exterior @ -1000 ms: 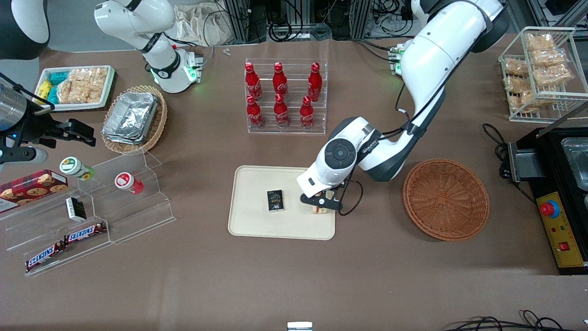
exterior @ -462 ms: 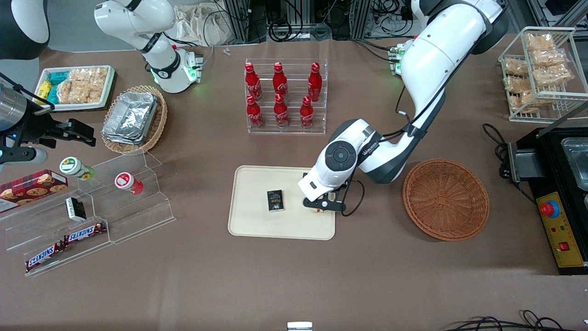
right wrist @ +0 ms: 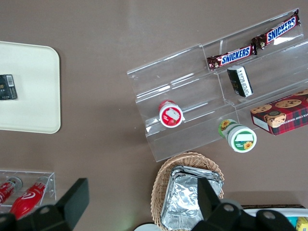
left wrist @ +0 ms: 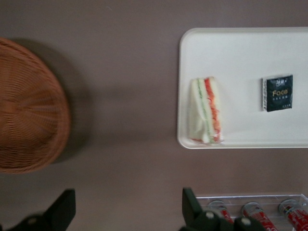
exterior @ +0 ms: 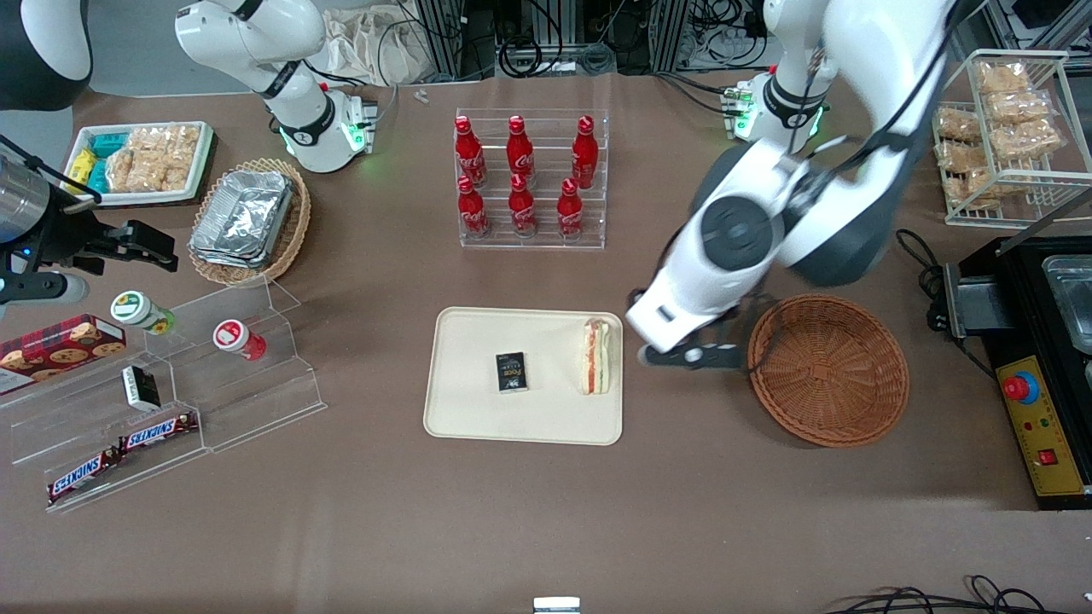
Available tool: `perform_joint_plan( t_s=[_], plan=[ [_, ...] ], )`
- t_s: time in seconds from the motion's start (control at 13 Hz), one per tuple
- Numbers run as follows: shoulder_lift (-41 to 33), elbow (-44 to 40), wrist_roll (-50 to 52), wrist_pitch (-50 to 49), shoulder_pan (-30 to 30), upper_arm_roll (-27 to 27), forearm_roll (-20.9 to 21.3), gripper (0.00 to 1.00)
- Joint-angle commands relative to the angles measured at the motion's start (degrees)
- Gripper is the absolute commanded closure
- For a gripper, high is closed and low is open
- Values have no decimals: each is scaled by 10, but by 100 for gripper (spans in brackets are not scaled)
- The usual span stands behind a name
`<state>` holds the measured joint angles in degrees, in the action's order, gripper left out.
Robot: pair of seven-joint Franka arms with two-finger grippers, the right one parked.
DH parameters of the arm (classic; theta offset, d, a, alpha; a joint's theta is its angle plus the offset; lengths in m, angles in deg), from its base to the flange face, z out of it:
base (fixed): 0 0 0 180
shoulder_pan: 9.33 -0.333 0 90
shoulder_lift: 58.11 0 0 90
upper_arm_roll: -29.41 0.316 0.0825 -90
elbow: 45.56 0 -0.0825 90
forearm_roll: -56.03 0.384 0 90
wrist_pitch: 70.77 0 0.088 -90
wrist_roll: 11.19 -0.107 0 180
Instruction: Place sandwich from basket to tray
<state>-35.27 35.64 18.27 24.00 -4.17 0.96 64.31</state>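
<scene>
Claw (exterior: 689, 356) spread wide, fingers (left wrist: 65, 209) well apart and gripping nothing, hanging over bare brown table (exterior: 546, 512) between tray (exterior: 478, 409) and basket (exterior: 827, 371). Sandwich (exterior: 595, 356) down on the tray, clear of the claw and just beside it toward the parked arm's end, lying along the tray edge closest to the claw and inside the rim. Bread pale on both flanks, orange-pink and green filling turned upward, long side running toward and away from the front camera. Seen from the wrist camera: same sandwich (left wrist: 206, 117) close to a rounded corner of the tray (left wrist: 240, 48), with a strip of table separating it from the claw (left wrist: 126, 197). Small dark packet (exterior: 511, 373) flat on the tray too, farther from the claw than the sandwich, apart from it and near the tray's middle. Basket near the claw toward the working arm's end, its woven rim close to one finger in the front view, wicker bowl showing only weave. Clear rack of red bottles (exterior: 531, 179) standing farther from the front camera than the claw and the tray, well apart from both. White forearm of the working arm (exterior: 734, 247) angled down to the claw from above the basket's edge.
</scene>
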Motion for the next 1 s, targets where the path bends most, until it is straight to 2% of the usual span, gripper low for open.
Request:
perform_joint_plan(
  t_s=[0.0, 0.23, 0.38, 0.62, 0.92],
  plan=[
    [-88, 25, -71, -72, -53, 1, -13, 1],
    [-146, 24, -163, -138, -129, 2, -3, 0],
    [-165, 25, -163, -149, -166, 2, -2, 0],
    [-174, 29, -164, -156, -190, 2, -3, 0],
    [-184, 30, -194, -158, -255, 2, -36, 0]
  ],
)
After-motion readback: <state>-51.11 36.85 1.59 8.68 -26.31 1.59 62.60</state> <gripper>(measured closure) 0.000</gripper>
